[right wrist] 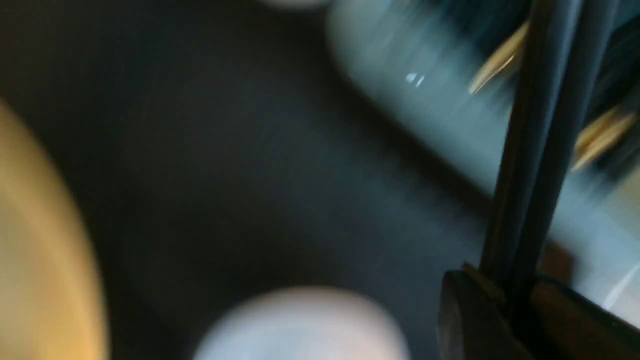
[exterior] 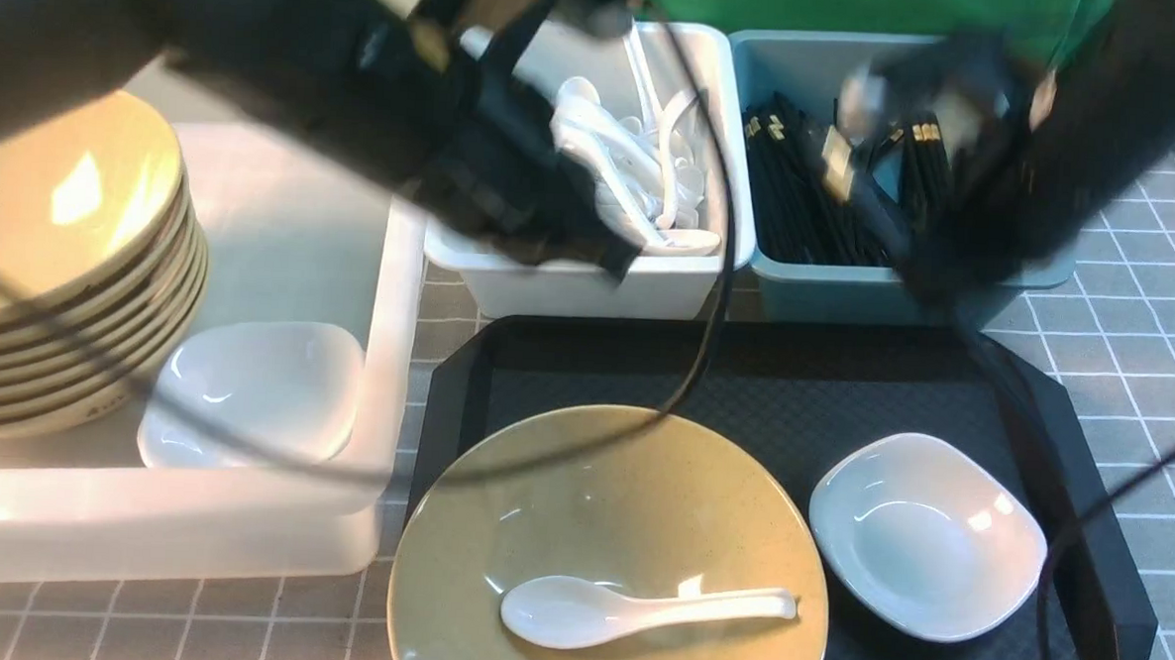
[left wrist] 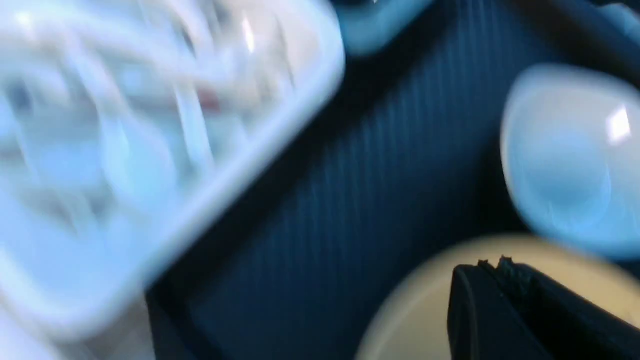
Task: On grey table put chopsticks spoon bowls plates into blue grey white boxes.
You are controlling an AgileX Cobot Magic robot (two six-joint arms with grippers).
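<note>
My right gripper (exterior: pixel 929 274) is shut on two black chopsticks (exterior: pixel 852 188) at the front wall of the blue box (exterior: pixel 847 292), which holds several more chopsticks. The held pair shows between its jaws in the right wrist view (right wrist: pixel 542 150). My left gripper (exterior: pixel 615 262) hangs at the front of the white box (exterior: pixel 589 290) full of spoons; in the left wrist view it (left wrist: pixel 492 264) is shut and empty. A tan bowl (exterior: pixel 639 511) with a white spoon (exterior: pixel 625 609) in it and a white plate (exterior: pixel 926 533) sit on the black tray. Both arms are motion-blurred.
The black tray (exterior: pixel 744 377) lies on the grey table (exterior: pixel 1143 325) in front of the two small boxes. The large translucent tub (exterior: pixel 391 292) on the left holds a stack of tan bowls (exterior: pixel 64 277) and a white plate (exterior: pixel 258 390).
</note>
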